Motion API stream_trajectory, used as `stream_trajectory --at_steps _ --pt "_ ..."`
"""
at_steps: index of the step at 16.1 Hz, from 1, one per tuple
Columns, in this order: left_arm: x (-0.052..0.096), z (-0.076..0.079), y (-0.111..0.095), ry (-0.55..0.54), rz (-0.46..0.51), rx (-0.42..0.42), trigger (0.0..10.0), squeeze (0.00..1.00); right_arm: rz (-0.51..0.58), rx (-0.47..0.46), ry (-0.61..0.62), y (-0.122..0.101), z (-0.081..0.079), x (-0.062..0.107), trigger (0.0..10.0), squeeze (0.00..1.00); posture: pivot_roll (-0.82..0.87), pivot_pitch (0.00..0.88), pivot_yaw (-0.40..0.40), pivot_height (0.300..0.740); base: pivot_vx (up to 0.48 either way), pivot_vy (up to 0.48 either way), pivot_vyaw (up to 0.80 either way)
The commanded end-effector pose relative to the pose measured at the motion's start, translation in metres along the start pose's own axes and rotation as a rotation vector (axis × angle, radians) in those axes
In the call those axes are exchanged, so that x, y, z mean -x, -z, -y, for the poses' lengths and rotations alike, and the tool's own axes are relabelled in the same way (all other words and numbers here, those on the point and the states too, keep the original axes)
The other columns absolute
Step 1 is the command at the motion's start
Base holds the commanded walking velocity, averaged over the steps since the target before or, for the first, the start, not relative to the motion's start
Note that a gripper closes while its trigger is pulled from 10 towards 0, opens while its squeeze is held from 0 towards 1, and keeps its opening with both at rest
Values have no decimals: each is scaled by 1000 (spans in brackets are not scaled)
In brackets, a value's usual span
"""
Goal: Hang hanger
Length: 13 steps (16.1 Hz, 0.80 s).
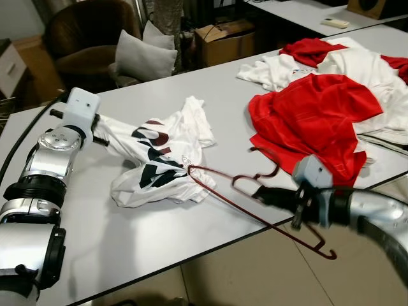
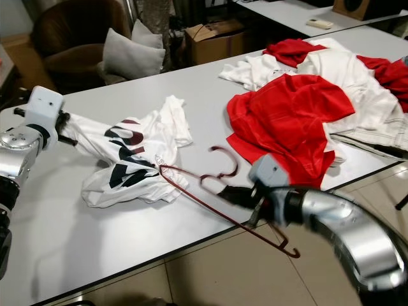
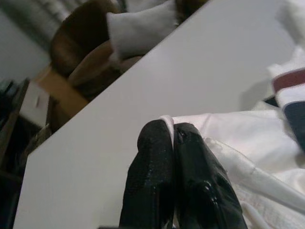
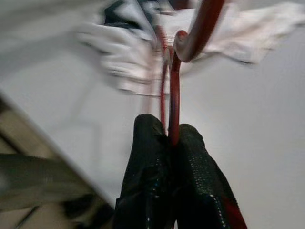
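A dark red wire hanger (image 1: 255,210) lies over the front edge of the white table (image 1: 127,242), one end poking into the white printed T-shirt (image 1: 159,159). My right gripper (image 4: 170,138) is shut on the hanger near its hook (image 1: 258,173), at the table's front edge. At the left, my left gripper (image 3: 172,131) is shut on an edge of the white T-shirt (image 3: 248,143), pulling the cloth out toward the left side of the table.
A heap of red and white garments (image 1: 319,108) covers the right of the table. Behind stand a brown armchair (image 1: 89,38) with grey cushions (image 1: 143,54) and a cardboard box (image 1: 226,41). Tiled floor (image 1: 255,274) lies below the front edge.
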<state>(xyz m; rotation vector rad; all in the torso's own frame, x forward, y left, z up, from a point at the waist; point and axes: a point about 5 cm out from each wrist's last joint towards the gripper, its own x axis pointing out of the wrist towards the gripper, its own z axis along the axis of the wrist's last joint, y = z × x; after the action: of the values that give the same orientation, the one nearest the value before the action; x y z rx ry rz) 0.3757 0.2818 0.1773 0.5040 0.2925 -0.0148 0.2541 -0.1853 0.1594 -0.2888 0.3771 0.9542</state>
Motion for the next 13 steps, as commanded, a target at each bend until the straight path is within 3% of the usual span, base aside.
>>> stream_trajectory --at_steps 1,4,5,8,9,10,13 --pt "2 -9 -3 11 1 -46 0 0 -50 4 81 8 13 0 10000 0 -21 0 113 740 0 0 0" --pt "10 -18 15 125 -75 -158 0 0 78 51 422 -16 78 7 10000 0 -11 0 111 740 0 0 0" --pt "11 -19 18 141 -84 -159 0 0 110 48 442 -22 83 8 10000 0 -11 0 111 740 0 0 0" --pt "15 -24 19 155 -78 -145 0 0 272 51 263 -51 71 10 10000 0 9 0 98 740 0 0 0" --pt "15 -23 16 169 -63 -117 0 0 298 54 154 -55 59 9 10000 0 10 0 97 740 0 0 0" --pt "13 -20 10 197 -36 -84 0 0 322 37 -59 -59 35 6 10000 0 6 0 102 740 0 0 0" --pt "11 -17 3 209 -20 -82 0 0 273 13 -293 -54 4 -3 10000 0 2 0 111 740 0 0 0"
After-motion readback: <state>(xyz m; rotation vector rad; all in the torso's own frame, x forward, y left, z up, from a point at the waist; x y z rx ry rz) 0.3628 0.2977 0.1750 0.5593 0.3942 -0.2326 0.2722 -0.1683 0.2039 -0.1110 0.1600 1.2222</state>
